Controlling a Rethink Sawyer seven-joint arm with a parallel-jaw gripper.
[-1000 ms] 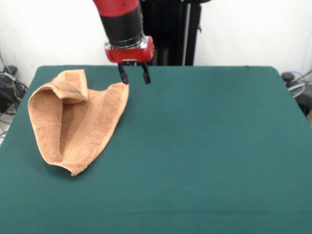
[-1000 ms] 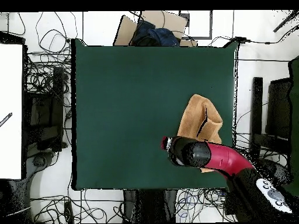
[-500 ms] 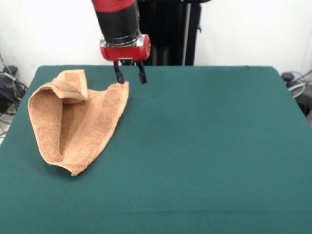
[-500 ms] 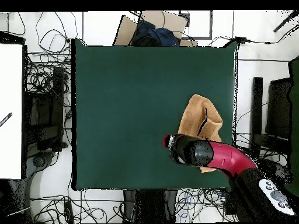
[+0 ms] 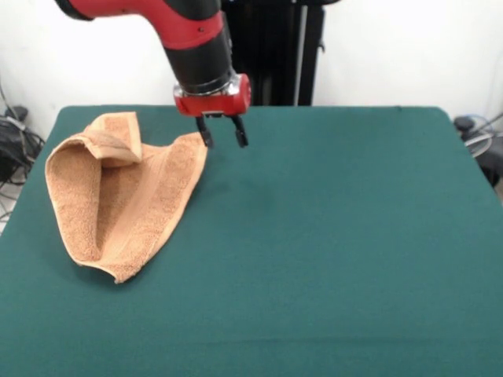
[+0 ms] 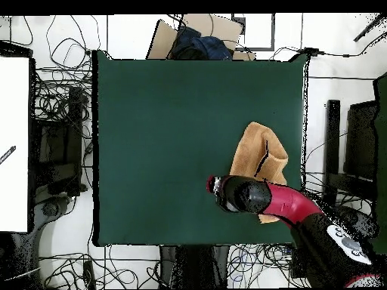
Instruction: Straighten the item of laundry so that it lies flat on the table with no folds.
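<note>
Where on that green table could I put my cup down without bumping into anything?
In the front view, the table is bare from the gripper across to its right edge, and all along its near edge. The crowded part is the far left corner, where the folded towel lies with the open gripper beside it.

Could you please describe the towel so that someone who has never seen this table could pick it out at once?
Start from the dark green table and, in the front view, look to its left side, just below and left of the open gripper. There lies the orange-tan terry towel, crumpled and folded over itself. It is the only thing lying on the tabletop.
</note>
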